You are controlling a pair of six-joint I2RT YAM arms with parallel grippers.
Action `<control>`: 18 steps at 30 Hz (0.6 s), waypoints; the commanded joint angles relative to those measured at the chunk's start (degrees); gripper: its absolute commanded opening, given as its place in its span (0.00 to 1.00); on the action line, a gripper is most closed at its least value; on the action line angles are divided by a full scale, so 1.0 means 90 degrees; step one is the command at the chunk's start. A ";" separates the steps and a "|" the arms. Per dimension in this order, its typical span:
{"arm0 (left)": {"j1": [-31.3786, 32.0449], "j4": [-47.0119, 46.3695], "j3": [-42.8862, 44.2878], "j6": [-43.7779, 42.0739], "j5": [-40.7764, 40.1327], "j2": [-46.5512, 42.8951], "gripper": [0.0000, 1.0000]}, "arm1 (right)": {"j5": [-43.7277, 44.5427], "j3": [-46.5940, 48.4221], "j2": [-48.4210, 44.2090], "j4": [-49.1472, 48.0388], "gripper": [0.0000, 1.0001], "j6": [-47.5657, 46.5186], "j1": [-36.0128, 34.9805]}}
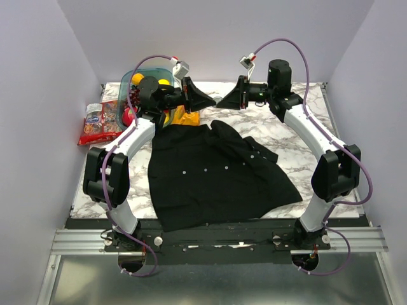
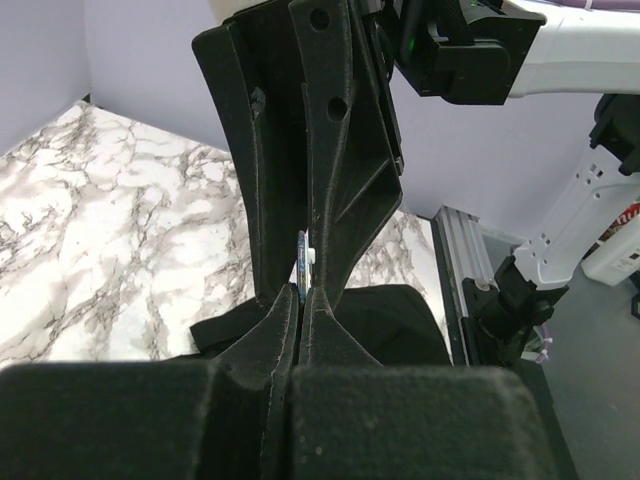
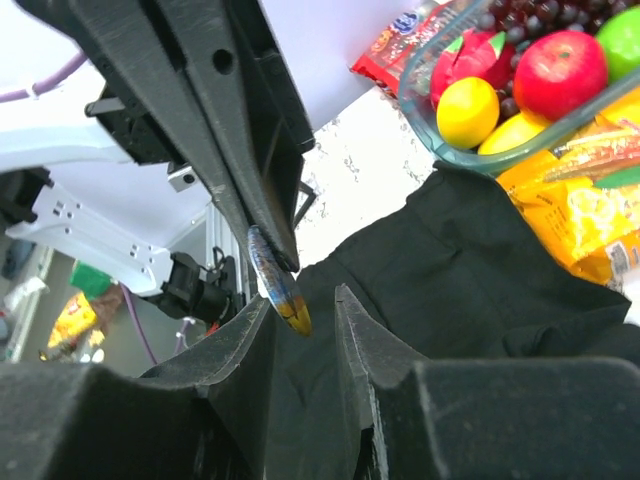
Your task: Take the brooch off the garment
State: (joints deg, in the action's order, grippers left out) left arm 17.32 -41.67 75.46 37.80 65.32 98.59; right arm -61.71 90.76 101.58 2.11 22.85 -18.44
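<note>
The brooch is a thin disc seen edge-on, bluish-grey with a yellow rim, held in the air off the garment. My left gripper is shut on it, and the disc pokes out of its tips. My right gripper is open, tip to tip with the left one, with the brooch's lower edge in its gap near its left finger. In the top view the two grippers, left and right, meet above the back of the table. The garment is a black shirt with small white buttons, spread flat below them.
A clear bowl of toy fruit stands at the back left; it also shows in the right wrist view. A yellow-orange packet lies beside it, partly under the shirt collar. A red snack bag lies at the left edge.
</note>
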 commanded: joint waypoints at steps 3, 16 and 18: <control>0.0194 -0.0468 -0.0054 -0.0176 0.0574 -0.0309 0.00 | 0.1183 0.0111 0.0354 0.0400 0.35 0.0185 0.0027; 0.0439 -0.0233 0.0229 -0.1056 0.1102 -0.0426 0.00 | 0.1417 0.0072 0.0452 0.0576 0.30 0.0459 0.0124; 0.0448 -0.0146 0.0200 -0.1133 0.1063 -0.0465 0.00 | 0.1603 0.0072 0.0461 0.0712 0.30 0.0478 0.0212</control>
State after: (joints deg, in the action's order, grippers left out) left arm 17.58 -40.51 75.07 28.77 65.87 98.59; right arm -59.37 91.35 102.65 5.80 26.74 -18.41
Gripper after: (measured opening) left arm 0.014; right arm 0.300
